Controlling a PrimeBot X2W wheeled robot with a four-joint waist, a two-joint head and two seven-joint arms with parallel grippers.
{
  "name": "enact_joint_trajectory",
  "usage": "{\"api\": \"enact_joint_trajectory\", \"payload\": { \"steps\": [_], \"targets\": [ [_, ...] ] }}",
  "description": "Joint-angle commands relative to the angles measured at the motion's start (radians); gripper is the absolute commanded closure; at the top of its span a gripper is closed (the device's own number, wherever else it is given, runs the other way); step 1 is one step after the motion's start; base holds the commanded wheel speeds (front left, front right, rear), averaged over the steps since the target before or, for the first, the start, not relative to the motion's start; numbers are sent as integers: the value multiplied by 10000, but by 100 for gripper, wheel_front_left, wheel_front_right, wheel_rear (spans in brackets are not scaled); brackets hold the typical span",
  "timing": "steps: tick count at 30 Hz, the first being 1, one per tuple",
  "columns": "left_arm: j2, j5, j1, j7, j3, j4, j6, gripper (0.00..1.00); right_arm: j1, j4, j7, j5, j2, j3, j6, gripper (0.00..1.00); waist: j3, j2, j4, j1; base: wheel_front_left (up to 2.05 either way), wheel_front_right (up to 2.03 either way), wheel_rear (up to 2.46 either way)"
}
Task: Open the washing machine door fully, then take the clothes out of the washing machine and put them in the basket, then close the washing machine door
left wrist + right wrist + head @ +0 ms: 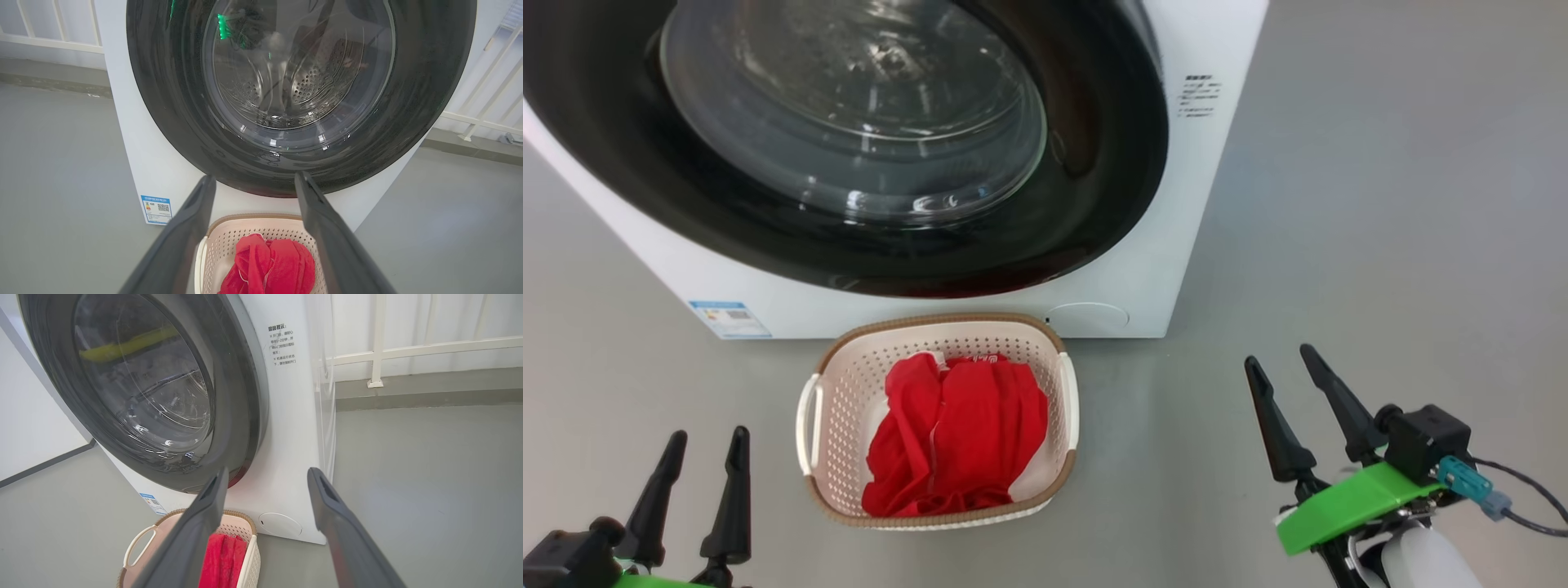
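Left end effector (709, 434) and right end effector (1278, 355) gape empty beside cream perforated basket (849, 384); soft red clothes (964, 425) likely pinch by folds.

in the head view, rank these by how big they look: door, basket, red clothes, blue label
1. door, by far the largest, even though the picture's edge cuts it off
2. basket
3. red clothes, lying inside the basket
4. blue label
No two look close in size.
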Motion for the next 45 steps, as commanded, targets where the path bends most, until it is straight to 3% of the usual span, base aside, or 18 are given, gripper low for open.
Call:
{"api": "enact_joint_trajectory", "payload": {
  "steps": [1, 18, 45],
  "targets": [
    [317, 27, -10, -82, 361, -216, -29, 0, 155, -298, -48, 67, -6, 152, -23, 0, -148, 0, -167, 0, 0, 0, 0],
    [307, 160, 420, -82, 572, -392, -29, 0, 1126, -628, -48, 120, -269, -126, -23, 0, -484, 0, -644, 0, 0, 0, 0],
    [220, 148, 652, -82, 592, -434, -29, 0, 1473, -715, -48, 131, -246, -304, -23, 0, -677, 0, -707, 0, 0, 0, 0]
  ]
}}
